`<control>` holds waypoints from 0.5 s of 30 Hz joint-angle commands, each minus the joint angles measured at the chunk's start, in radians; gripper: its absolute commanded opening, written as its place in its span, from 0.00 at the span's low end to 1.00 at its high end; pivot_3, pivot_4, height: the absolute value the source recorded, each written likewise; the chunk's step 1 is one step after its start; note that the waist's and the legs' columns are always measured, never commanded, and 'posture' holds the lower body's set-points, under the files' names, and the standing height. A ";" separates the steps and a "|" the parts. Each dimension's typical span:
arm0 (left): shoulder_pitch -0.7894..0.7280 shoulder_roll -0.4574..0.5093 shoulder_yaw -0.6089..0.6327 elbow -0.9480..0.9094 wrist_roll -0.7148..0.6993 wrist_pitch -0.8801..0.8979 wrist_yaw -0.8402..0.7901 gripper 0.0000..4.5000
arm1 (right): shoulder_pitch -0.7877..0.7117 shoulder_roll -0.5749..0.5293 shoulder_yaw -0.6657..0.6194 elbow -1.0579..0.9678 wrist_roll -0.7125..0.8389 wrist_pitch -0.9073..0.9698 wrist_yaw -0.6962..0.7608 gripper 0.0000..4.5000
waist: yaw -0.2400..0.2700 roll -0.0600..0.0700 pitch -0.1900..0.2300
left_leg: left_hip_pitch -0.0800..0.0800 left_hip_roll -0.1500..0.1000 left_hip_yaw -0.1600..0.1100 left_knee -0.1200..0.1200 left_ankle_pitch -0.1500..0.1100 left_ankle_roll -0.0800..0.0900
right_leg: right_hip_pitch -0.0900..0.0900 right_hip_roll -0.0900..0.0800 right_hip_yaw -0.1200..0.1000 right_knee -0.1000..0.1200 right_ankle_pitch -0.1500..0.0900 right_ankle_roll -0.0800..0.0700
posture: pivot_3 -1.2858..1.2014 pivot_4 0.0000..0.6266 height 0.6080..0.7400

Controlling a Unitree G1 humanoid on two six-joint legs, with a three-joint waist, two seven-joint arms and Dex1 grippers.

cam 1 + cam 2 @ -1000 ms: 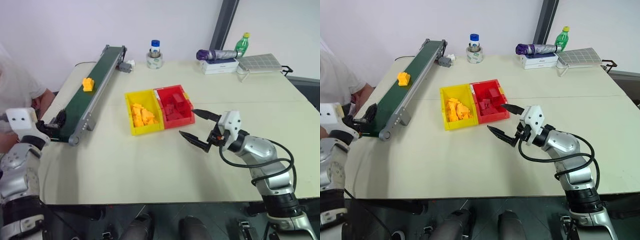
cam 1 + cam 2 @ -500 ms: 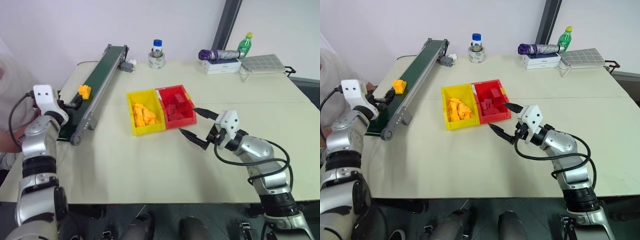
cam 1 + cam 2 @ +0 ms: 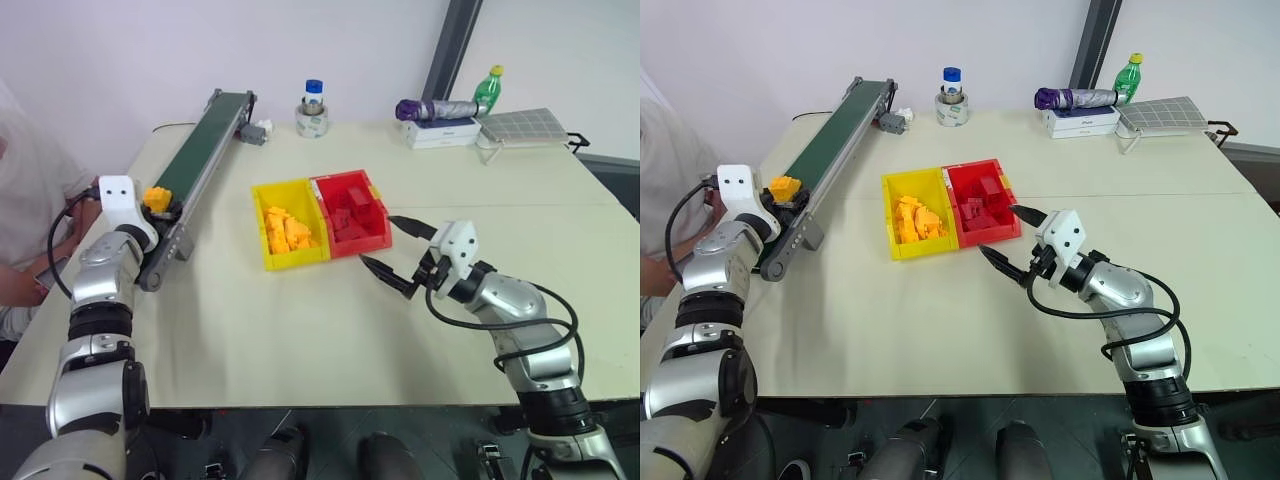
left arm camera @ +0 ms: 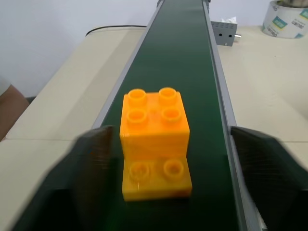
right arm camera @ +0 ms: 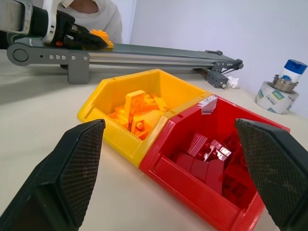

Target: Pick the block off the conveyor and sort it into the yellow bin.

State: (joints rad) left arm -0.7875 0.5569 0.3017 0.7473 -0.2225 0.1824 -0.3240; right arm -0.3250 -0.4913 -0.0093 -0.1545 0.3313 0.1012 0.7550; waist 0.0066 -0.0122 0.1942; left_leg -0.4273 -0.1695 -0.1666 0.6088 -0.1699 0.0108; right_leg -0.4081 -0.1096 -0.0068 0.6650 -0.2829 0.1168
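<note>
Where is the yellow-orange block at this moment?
The block sits on the conveyor near its close end, at the table's left, between the left gripper's fingers, which stand apart from it.

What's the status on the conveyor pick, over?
Left end effector open, fingers straddling the block on the conveyor. Right end effector open, empty, near the red bin. Yellow bin unobstructed.

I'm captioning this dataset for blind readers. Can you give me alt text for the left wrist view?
A yellow-orange block stands studs-up on the dark green conveyor, between the left gripper's two black fingers, which flank it with gaps on both sides. The belt runs away toward a small grey motor and a roll of tape on the beige table.
</note>
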 commanded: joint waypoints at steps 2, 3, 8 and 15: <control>0.004 0.003 0.018 -0.027 -0.011 -0.013 0.008 0.33 | -0.004 -0.009 -0.021 -0.040 0.003 -0.008 -0.003 1.00 | 0.000 0.000 0.000 | 0.000 0.000 0.000 0.000 0.000 0.000 | 0.000 0.000 0.000 0.000 0.000 0.000 | 0.52 0.24 1.00; 0.005 0.002 0.021 -0.032 -0.014 -0.013 0.010 0.28 | -0.005 -0.009 -0.020 -0.039 0.002 -0.009 -0.002 1.00 | 0.000 0.000 0.000 | 0.000 0.000 0.000 0.001 0.000 0.000 | 0.000 0.000 0.000 0.000 0.000 0.000 | 0.52 0.24 1.00; 0.054 -0.003 0.028 -0.167 -0.042 -0.023 -0.022 0.29 | -0.006 -0.011 -0.022 -0.035 0.003 -0.009 0.002 1.00 | -0.001 0.000 0.000 | 0.000 0.000 0.000 0.001 0.000 0.000 | 0.000 0.000 0.000 0.000 0.000 0.000 | 0.52 0.24 1.00; 0.157 -0.107 -0.026 -0.501 -0.169 0.063 -0.139 0.29 | -0.016 -0.007 -0.017 -0.018 -0.001 -0.016 0.004 1.00 | 0.005 0.000 0.000 | 0.000 0.000 0.000 0.001 0.000 0.000 | 0.001 0.000 0.000 0.000 0.000 0.000 | 0.52 0.24 1.00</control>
State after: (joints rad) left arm -0.6191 0.4599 0.2881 0.3324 -0.3603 0.2270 -0.4521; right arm -0.3250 -0.4939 -0.0102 -0.1535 0.3277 0.1008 0.7557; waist 0.0111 -0.0122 0.1942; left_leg -0.4275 -0.1695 -0.1667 0.6105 -0.1699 0.0108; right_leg -0.4071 -0.1097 -0.0067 0.6648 -0.2827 0.1167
